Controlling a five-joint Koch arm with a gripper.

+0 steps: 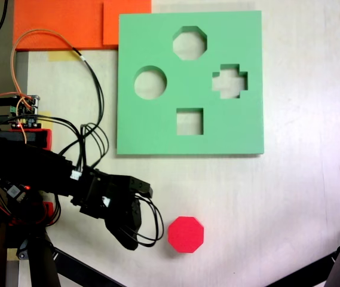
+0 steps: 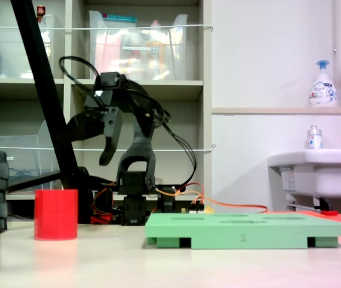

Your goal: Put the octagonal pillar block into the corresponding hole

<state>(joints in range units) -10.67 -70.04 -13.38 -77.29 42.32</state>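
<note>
The red octagonal pillar block (image 1: 186, 234) stood upright on the white table (image 1: 301, 197), well apart from the green board (image 1: 158, 128) and not in any hole. The eight-sided hole (image 1: 189, 43) sat near the board's far edge in the first exterior view. The gripper (image 1: 129, 236) hung just beside the block, up in the air. I could not tell if the claw was open or closed.

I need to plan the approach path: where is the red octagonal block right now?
In the first exterior view, the octagonal pillar block stands on the table below the green board, just right of the gripper, untouched.
</note>
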